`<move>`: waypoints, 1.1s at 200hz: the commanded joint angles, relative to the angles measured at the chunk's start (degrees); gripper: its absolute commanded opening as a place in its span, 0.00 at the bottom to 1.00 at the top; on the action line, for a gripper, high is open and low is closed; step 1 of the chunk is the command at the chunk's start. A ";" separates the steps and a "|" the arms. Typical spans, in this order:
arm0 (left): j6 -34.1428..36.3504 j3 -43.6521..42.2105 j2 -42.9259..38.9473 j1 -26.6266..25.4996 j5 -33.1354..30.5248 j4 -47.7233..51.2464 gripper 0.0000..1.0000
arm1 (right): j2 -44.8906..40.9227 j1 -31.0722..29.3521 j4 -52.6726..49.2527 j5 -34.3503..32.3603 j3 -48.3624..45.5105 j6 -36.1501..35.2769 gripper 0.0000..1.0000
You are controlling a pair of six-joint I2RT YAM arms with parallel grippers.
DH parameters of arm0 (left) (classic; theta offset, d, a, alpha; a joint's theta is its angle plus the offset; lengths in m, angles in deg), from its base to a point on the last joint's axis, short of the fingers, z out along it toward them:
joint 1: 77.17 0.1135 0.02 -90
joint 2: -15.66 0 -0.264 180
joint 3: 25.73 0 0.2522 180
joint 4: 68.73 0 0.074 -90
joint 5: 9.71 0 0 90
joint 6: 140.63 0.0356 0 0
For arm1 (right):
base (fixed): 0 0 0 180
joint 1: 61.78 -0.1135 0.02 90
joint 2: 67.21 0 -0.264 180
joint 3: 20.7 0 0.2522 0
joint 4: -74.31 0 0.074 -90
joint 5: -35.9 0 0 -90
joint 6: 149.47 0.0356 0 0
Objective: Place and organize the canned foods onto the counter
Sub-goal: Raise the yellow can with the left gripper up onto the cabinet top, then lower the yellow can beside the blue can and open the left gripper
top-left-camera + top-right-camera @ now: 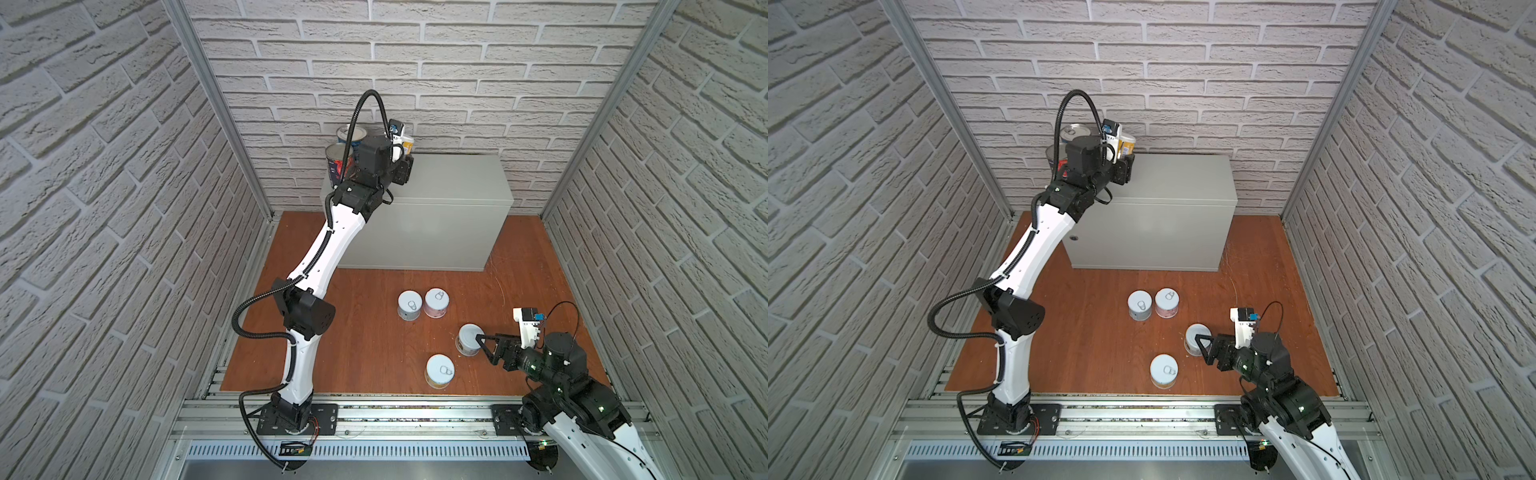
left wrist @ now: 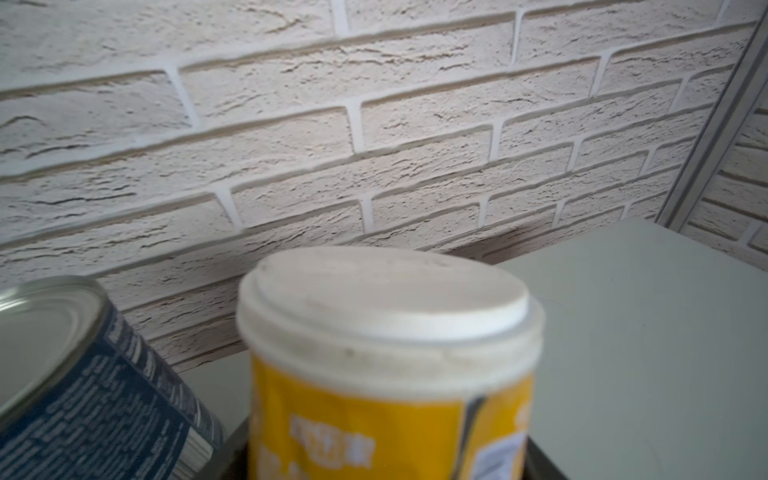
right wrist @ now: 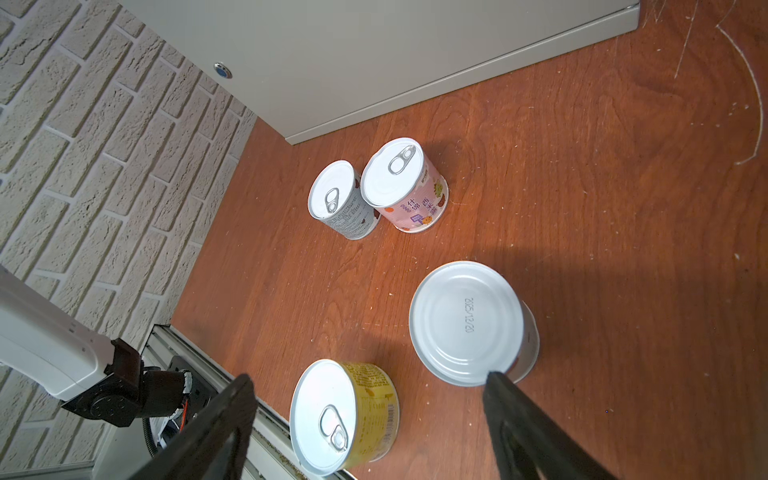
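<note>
On the counter (image 1: 457,178), at its back left corner, you see the blue can (image 1: 351,134) and the tomato can (image 1: 337,166) standing upright. Your left gripper (image 1: 405,166) pinches a yellow can (image 2: 374,374) beside them, lid up and long axis vertical. On the floor (image 1: 353,332) in front of the counter stand a pale blue can (image 1: 409,305), a pink can (image 1: 436,302), a second yellow can (image 1: 439,370) and an upturned can (image 1: 468,337), bottom up. Your right gripper (image 1: 485,348) hangs at the upturned can with its fingers spread.

Bright, even light; soft shadows darken the reddish-brown wooden floor (image 3: 623,291); the white-lidded yellow can (image 2: 374,395) looks blurred, close up.
</note>
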 commanded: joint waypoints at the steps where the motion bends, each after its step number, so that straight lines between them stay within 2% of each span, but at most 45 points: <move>1: 0.38 2.45 -0.67 0.50 0.39 -5.98 0.41 | -0.43 -0.01 1.04 -0.32 -0.43 0.62 0.87; 129: 0.77 1.03 3.15 1.48 -1.79 -8.55 0.42 | 0.10 -0.03 1.17 -0.16 -0.81 0.86 0.87; 193: -3.21 -0.22 4.21 3.66 -1.53 -8.39 0.42 | 0.45 -0.02 1.47 -0.28 -0.97 0.88 0.88; 207: -3.42 -0.73 4.47 3.68 -1.37 -8.65 0.46 | 0.87 -0.02 1.72 -0.17 -0.87 0.84 0.88; 220: -3.44 -0.75 4.75 3.61 -0.19 -8.24 0.57 | 1.31 -0.02 1.99 -0.01 -0.87 0.75 0.88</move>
